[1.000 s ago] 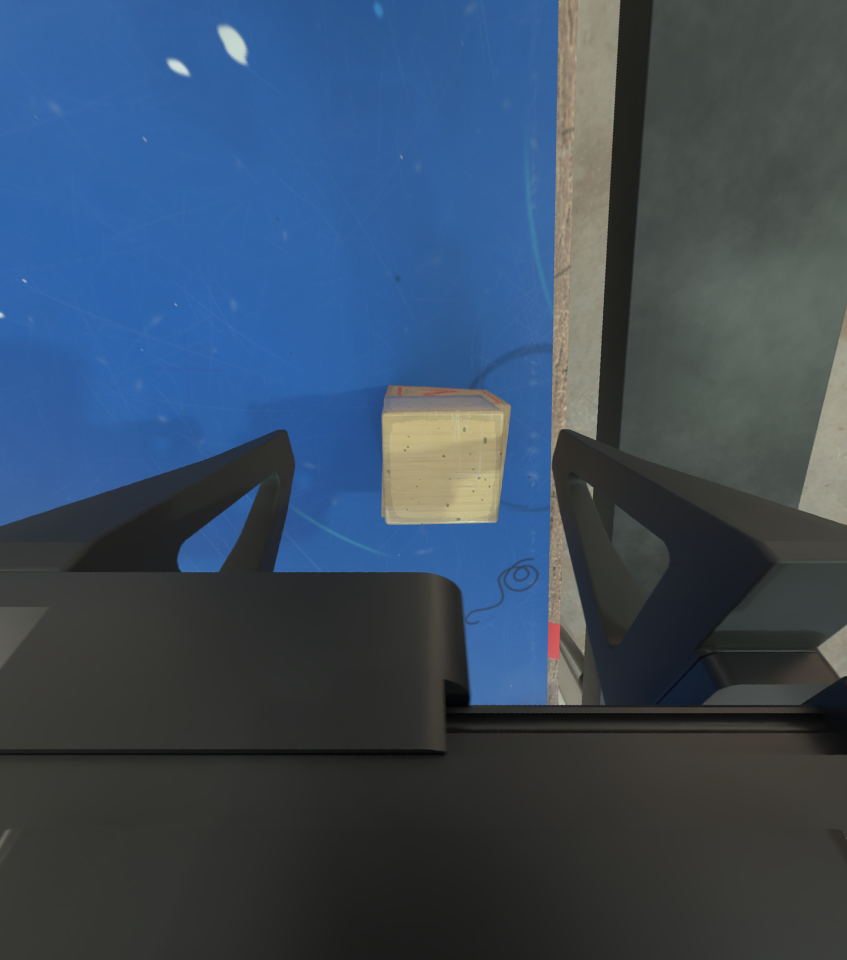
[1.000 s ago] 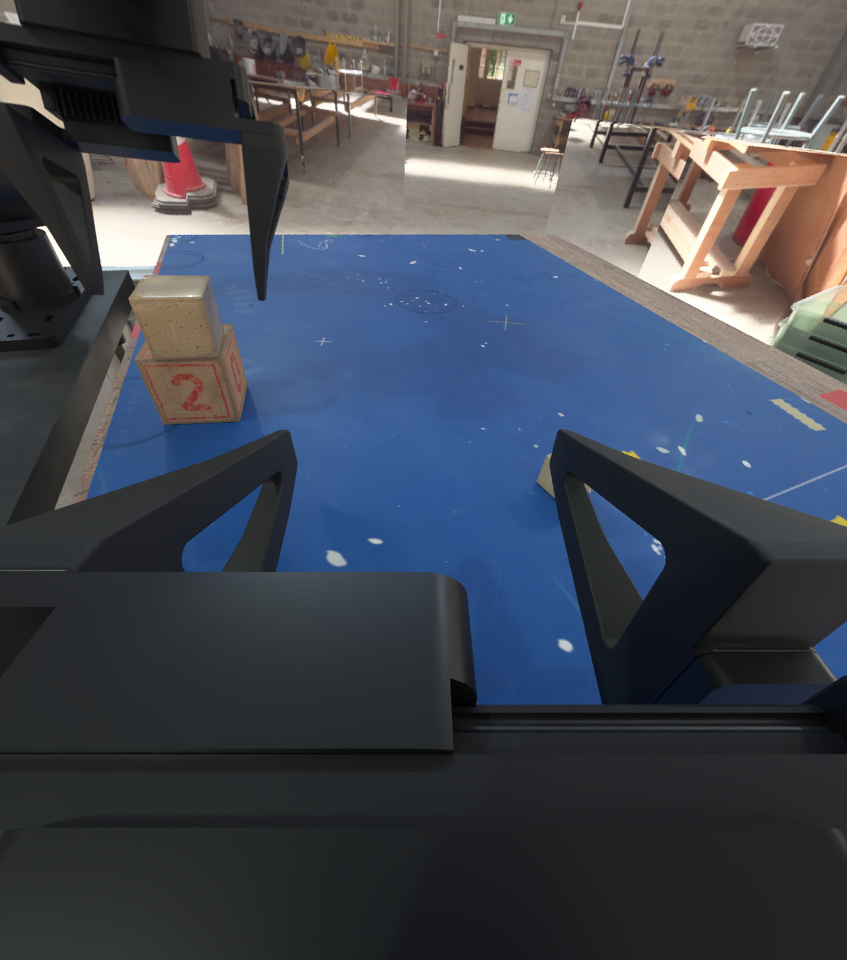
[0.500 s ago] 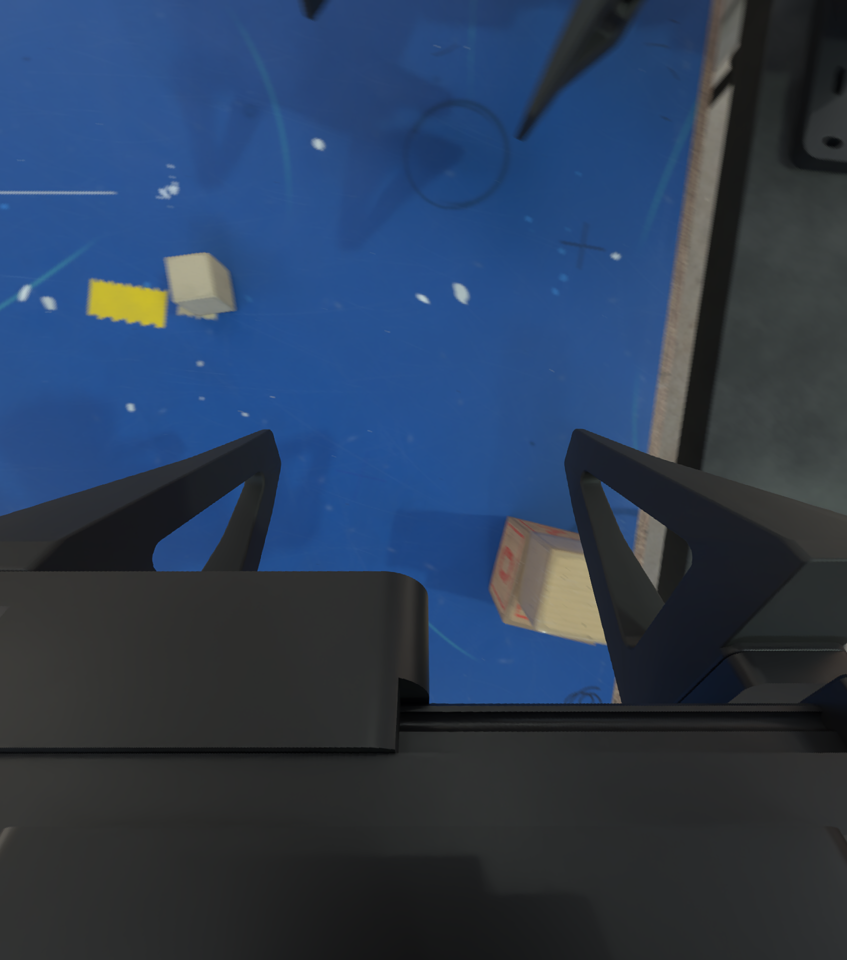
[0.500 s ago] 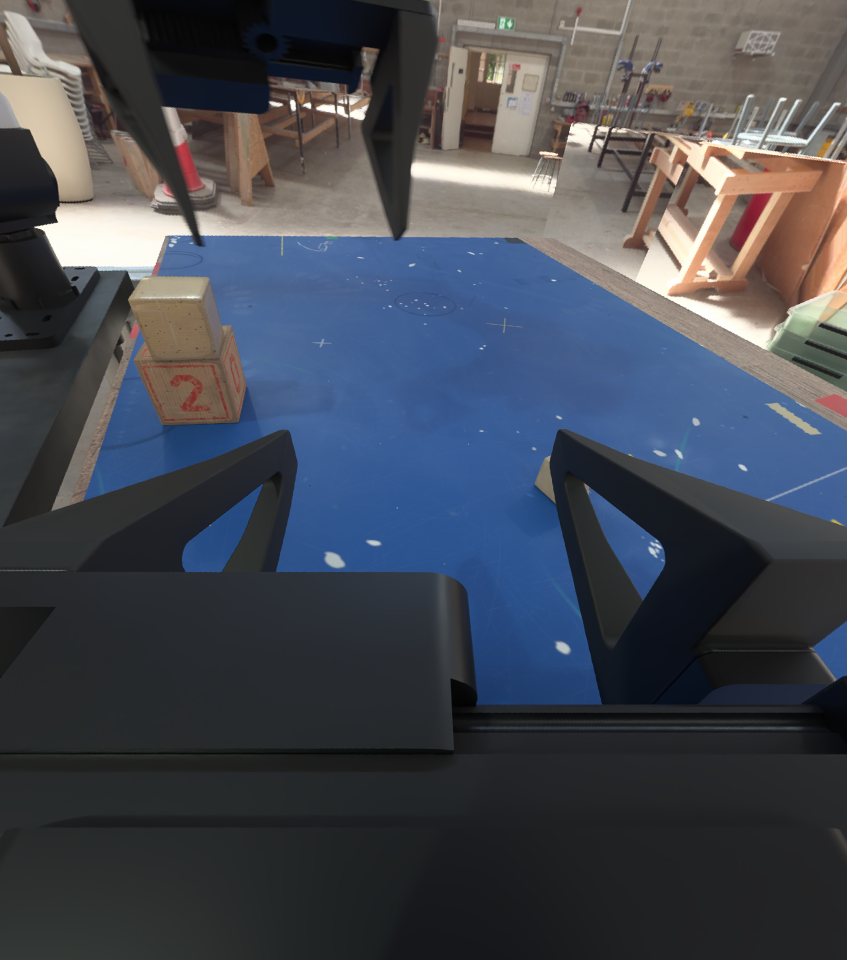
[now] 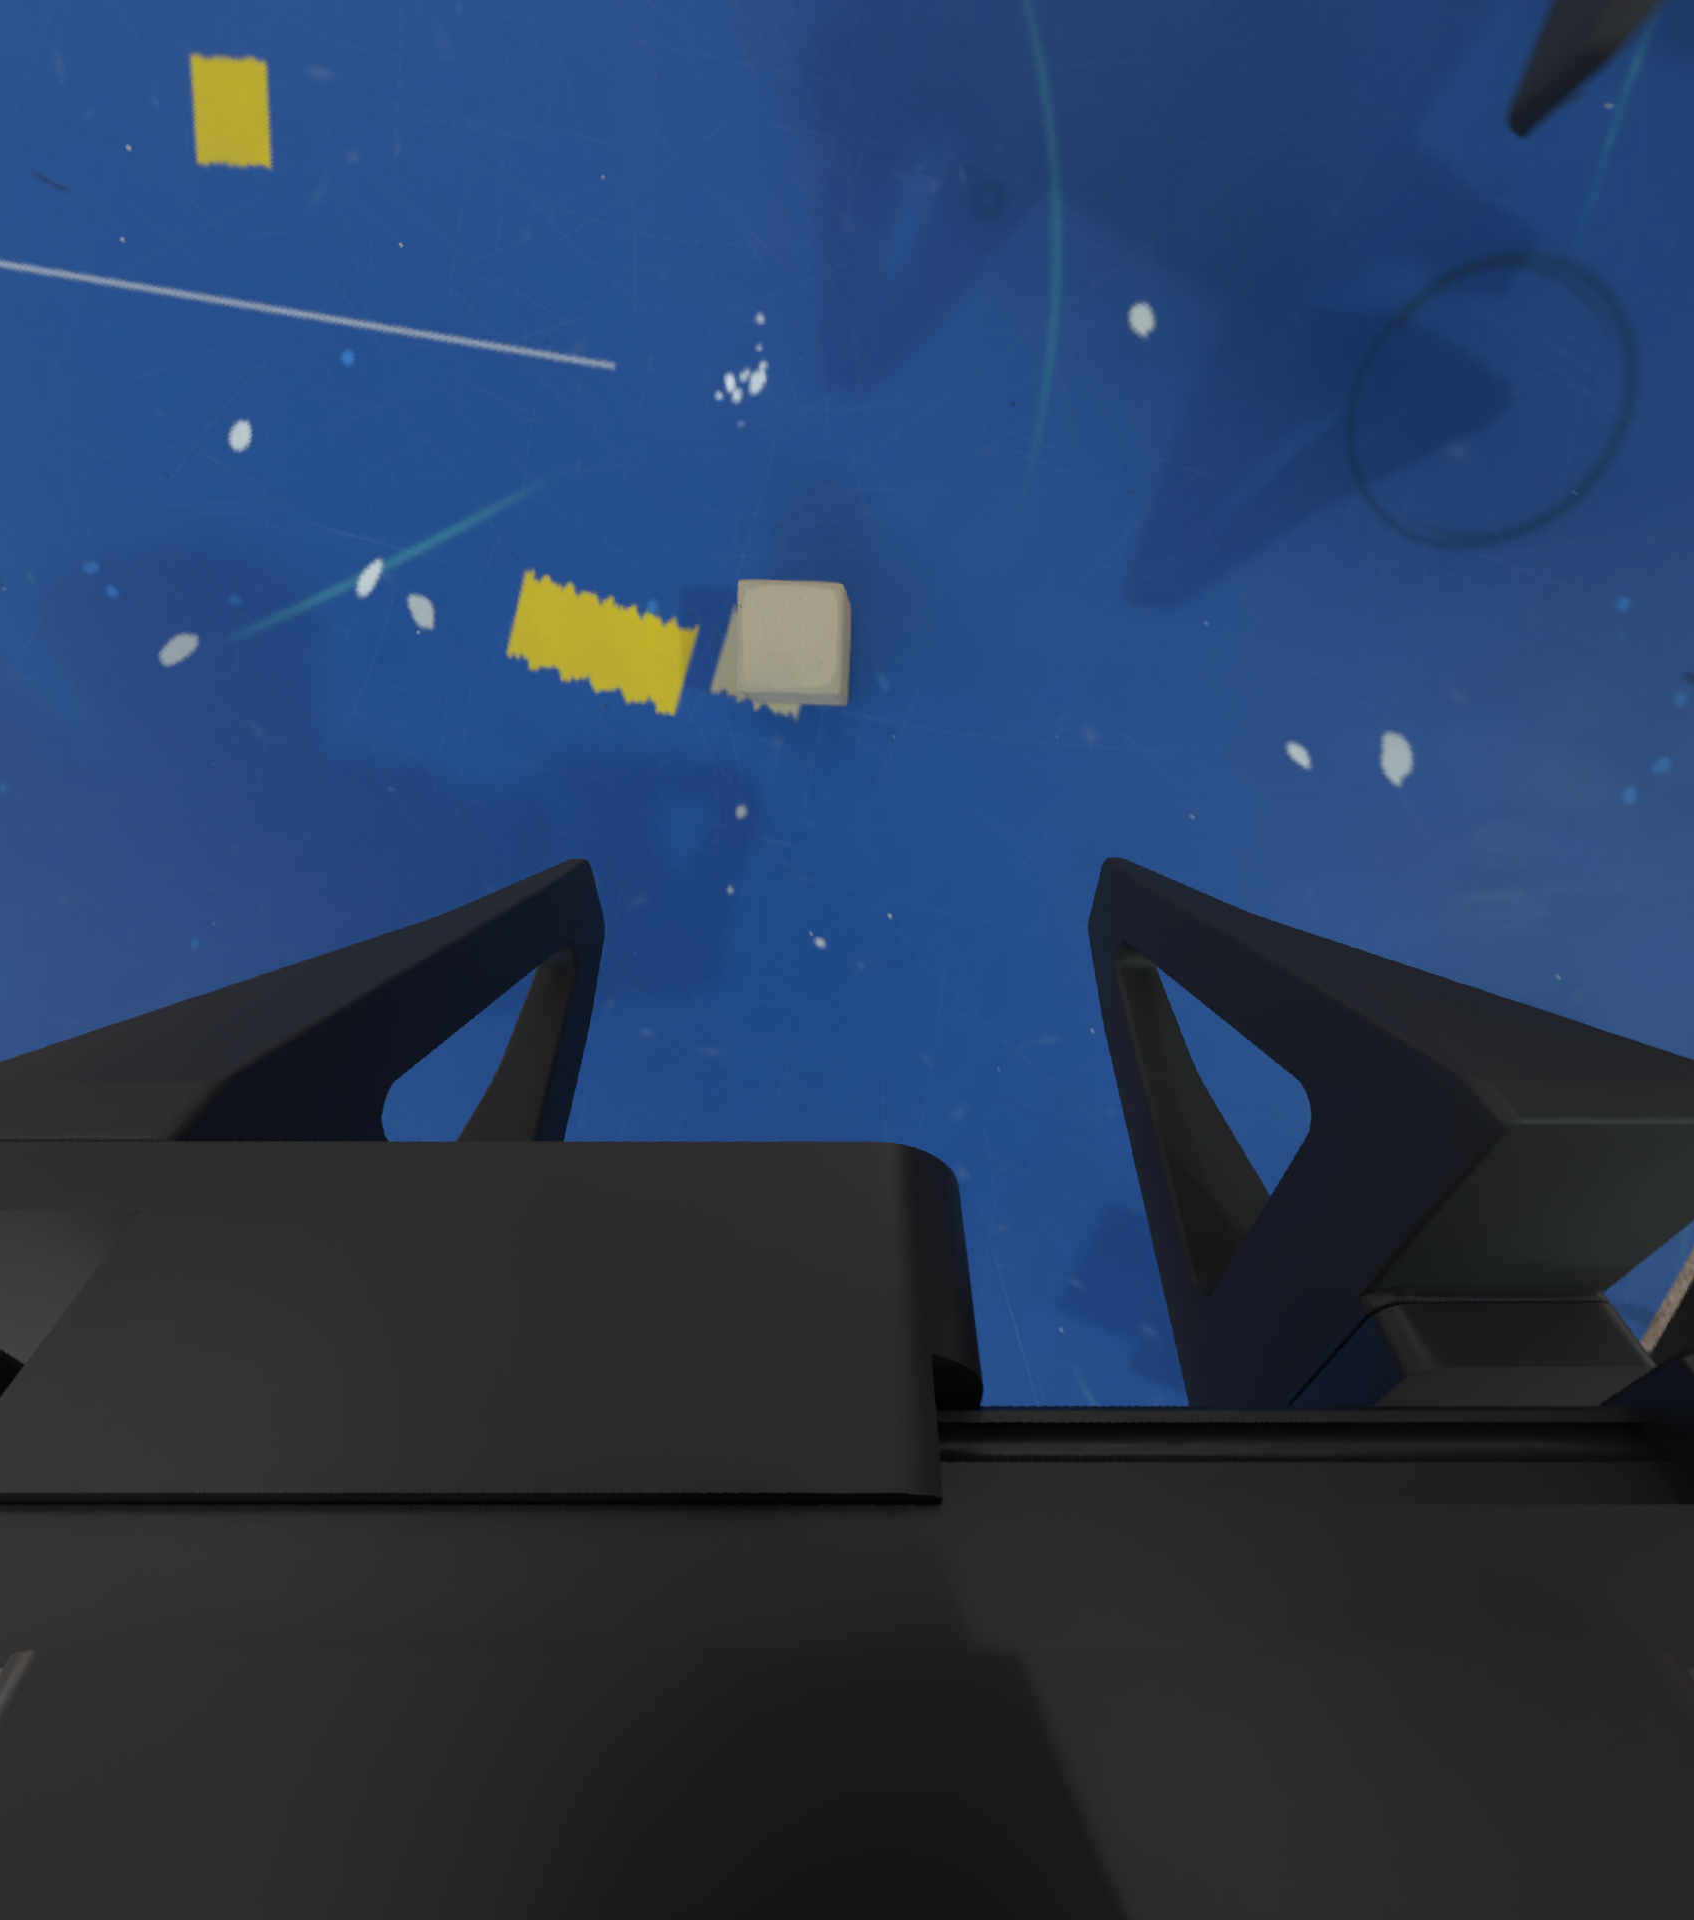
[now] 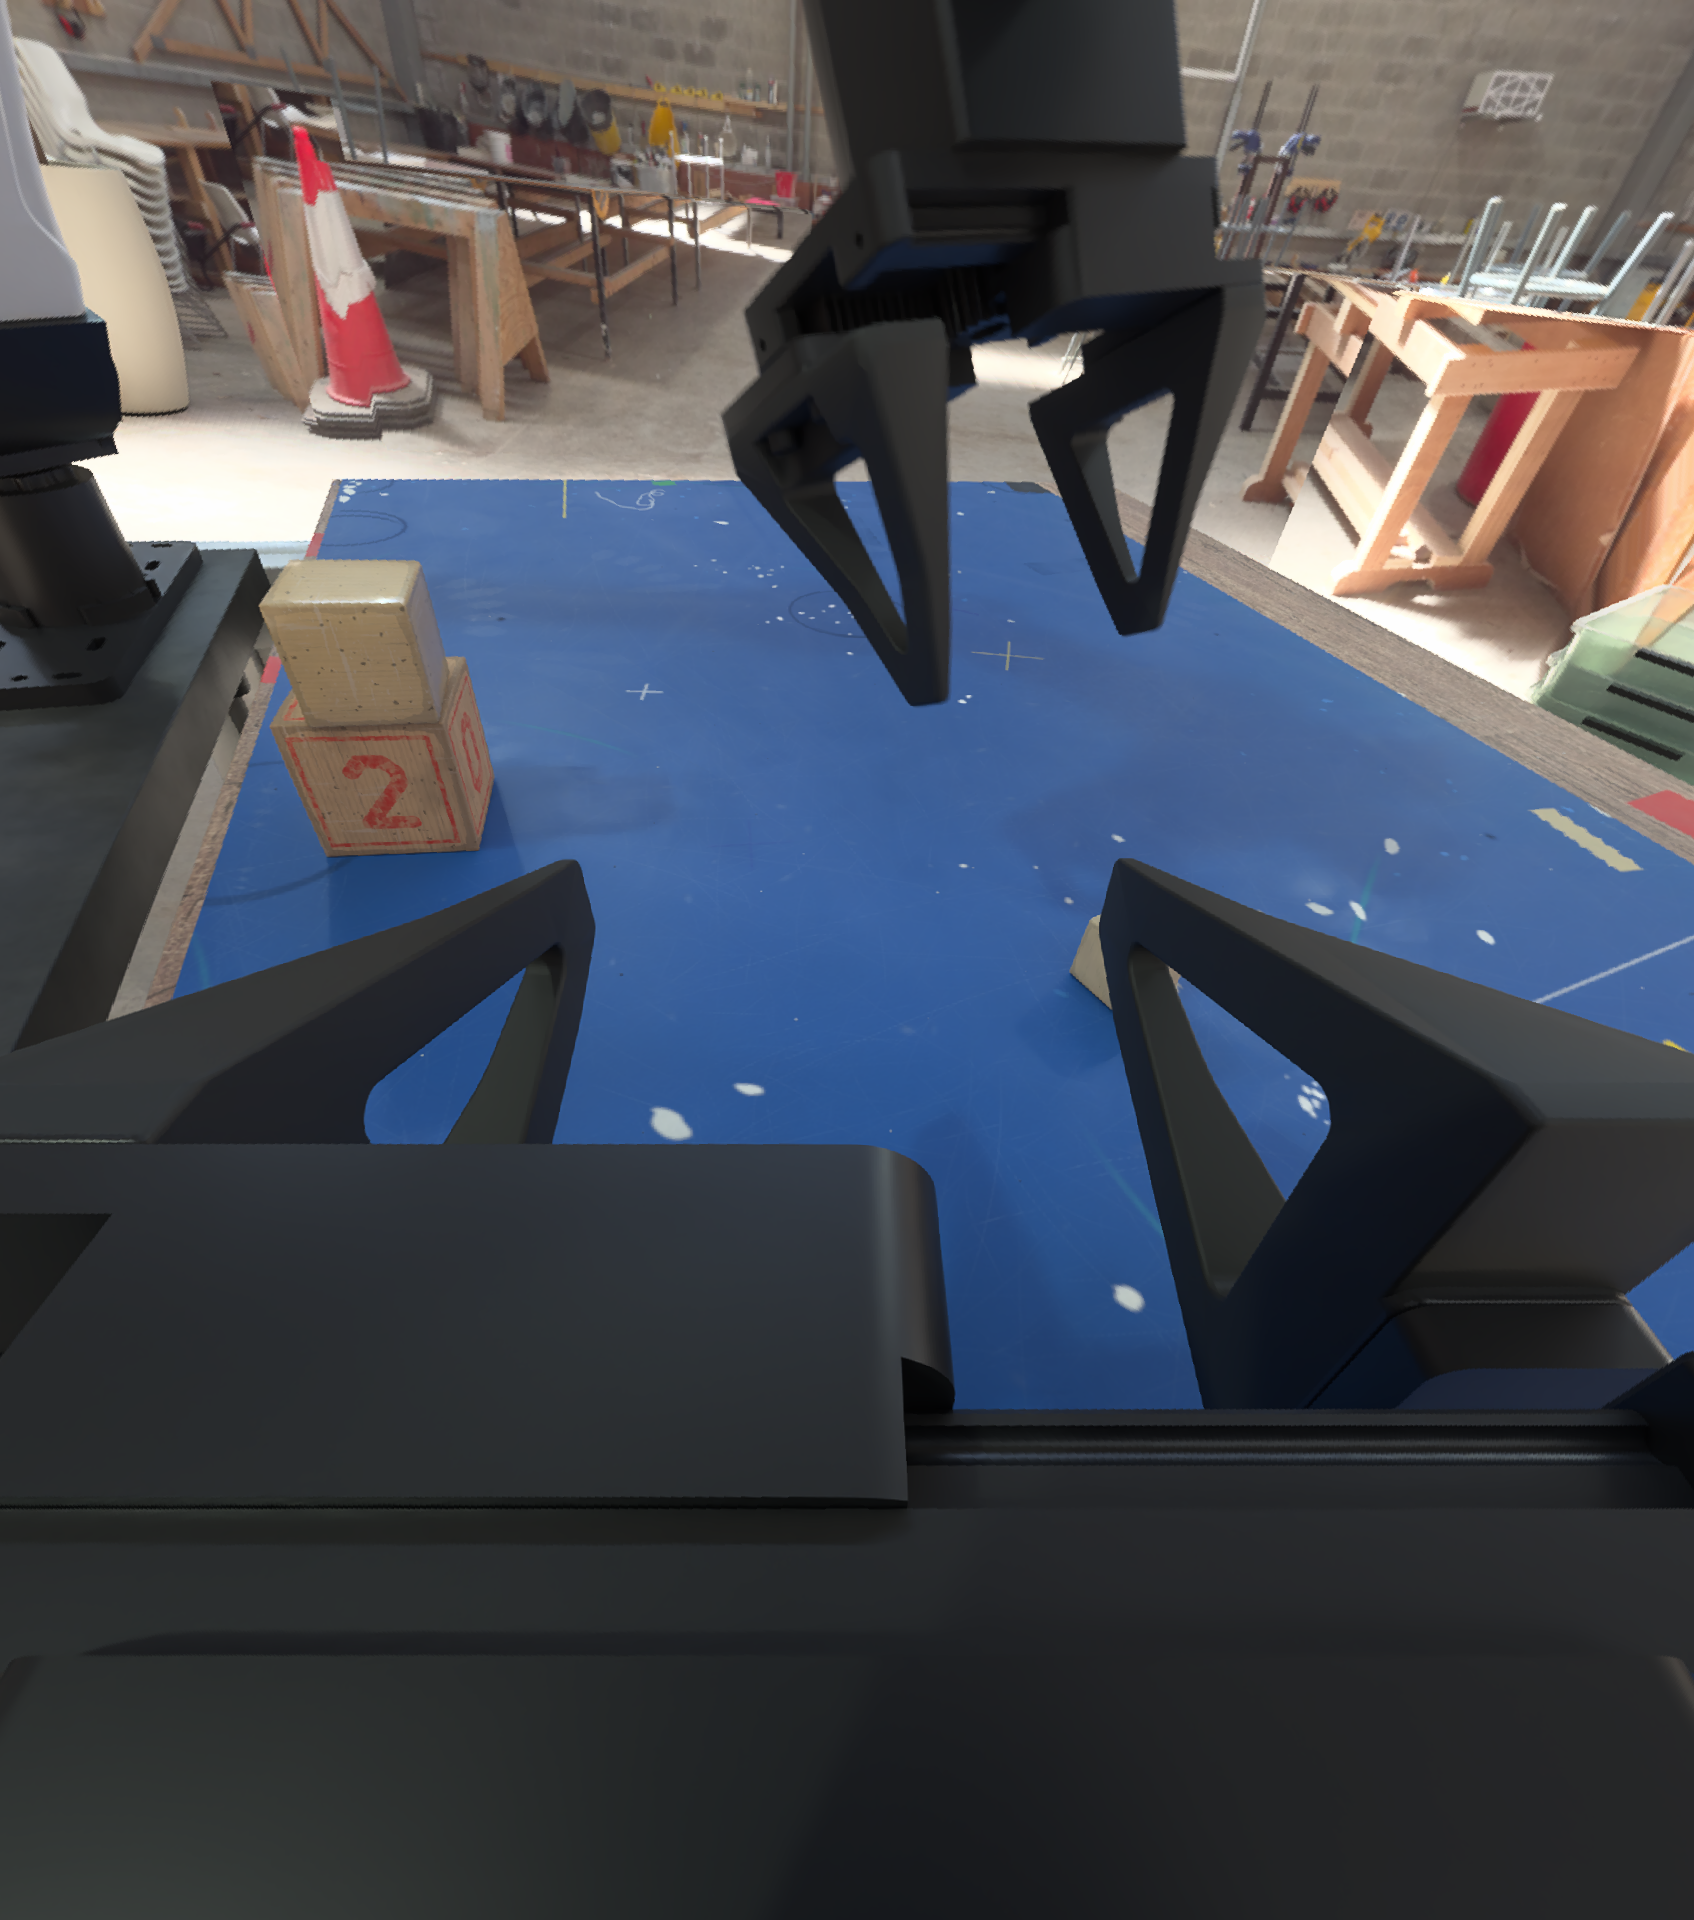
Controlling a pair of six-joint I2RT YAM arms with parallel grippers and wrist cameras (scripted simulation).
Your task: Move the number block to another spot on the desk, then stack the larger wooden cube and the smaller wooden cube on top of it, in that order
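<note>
In the right wrist view the number block point(image 6: 386, 787), wooden with red markings, stands at the left edge of the blue desk point(image 6: 822, 883). The larger wooden cube point(image 6: 351, 642) sits on top of it. The smaller pale cube point(image 5: 789, 644) lies alone on the desk in the left wrist view, ahead of my open, empty left gripper point(image 5: 843, 883), which hangs above it. In the right wrist view only its corner point(image 6: 1090, 958) shows behind my right finger. The left gripper also shows there point(image 6: 1030, 665), high over the desk's middle. My right gripper point(image 6: 848, 883) is open and empty.
A yellow tape patch point(image 5: 599, 644) lies just left of the smaller cube. The left arm's base point(image 6: 43, 623) stands on a dark platform left of the stack. The desk's right edge point(image 6: 1445, 675) borders a workshop floor with wooden benches.
My left gripper has swung away from above the stack toward the desk's middle. The stack has left its view and the smaller cube has come ahead of it. The right gripper has stayed still.
</note>
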